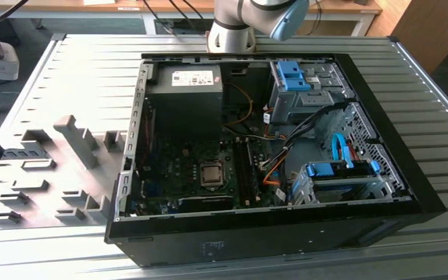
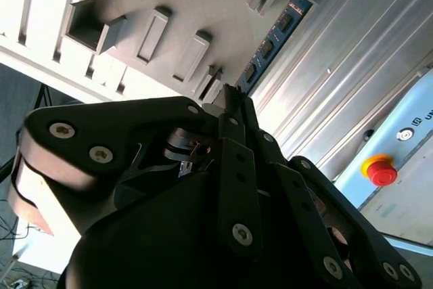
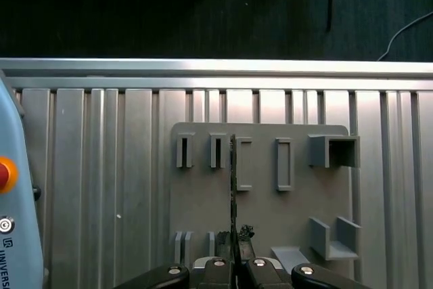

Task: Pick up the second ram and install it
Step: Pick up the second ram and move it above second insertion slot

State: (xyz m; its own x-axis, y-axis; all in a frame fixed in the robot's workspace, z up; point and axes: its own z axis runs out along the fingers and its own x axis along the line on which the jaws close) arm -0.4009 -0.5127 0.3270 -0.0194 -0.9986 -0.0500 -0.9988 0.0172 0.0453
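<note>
My gripper (image 3: 234, 256) is shut on the second ram (image 3: 233, 181), which shows edge-on as a thin dark line running out from the fingertips. The second wrist view shows the gripper (image 2: 233, 96) from behind. There the ram (image 2: 277, 35) is a narrow blue-green board with dark chips, reaching away from the fingertips. It hangs over the grey slotted fixture (image 3: 264, 221), and I cannot tell whether it touches a slot. In the exterior view the open computer case (image 1: 410, 198) lies on the table, with the memory slots (image 1: 244, 169) beside the processor.
The grey fixture (image 1: 45, 175) lies at the exterior view's left of the case on the ribbed metal table (image 1: 91, 70). A pale blue pendant (image 3: 13, 221) with a red button sits next to the fixture. Cables, blue drive latches and a power supply crowd the case.
</note>
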